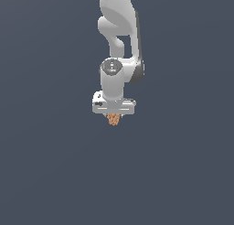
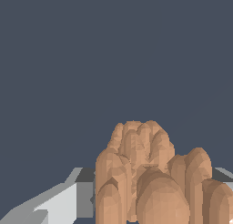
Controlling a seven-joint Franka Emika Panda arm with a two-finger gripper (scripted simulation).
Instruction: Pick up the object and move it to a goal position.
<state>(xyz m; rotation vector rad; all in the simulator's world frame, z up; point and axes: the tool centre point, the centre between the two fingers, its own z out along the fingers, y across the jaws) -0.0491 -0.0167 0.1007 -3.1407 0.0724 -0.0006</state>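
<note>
Tool (image 1: 113, 115) points straight down, closed on the orange cluster (image 1: 113, 119); cluster's tapered end hangs just below the tool.

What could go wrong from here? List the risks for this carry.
1. The orange-brown cluster sticks out below the gripper, so only its upper part seems held; its bumpy surface could slip.
2. The fingers are hidden in the exterior view, so grip quality cannot be confirmed.
3. No goal marker shows, so placement is unchecked.

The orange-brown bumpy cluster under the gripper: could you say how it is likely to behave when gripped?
The cluster looks rigid, its lobes keeping shape. Its rounded bumps may give the gripper uneven contact, so it might twist. Being narrow and tapered, it would probably tip if set down.
</note>
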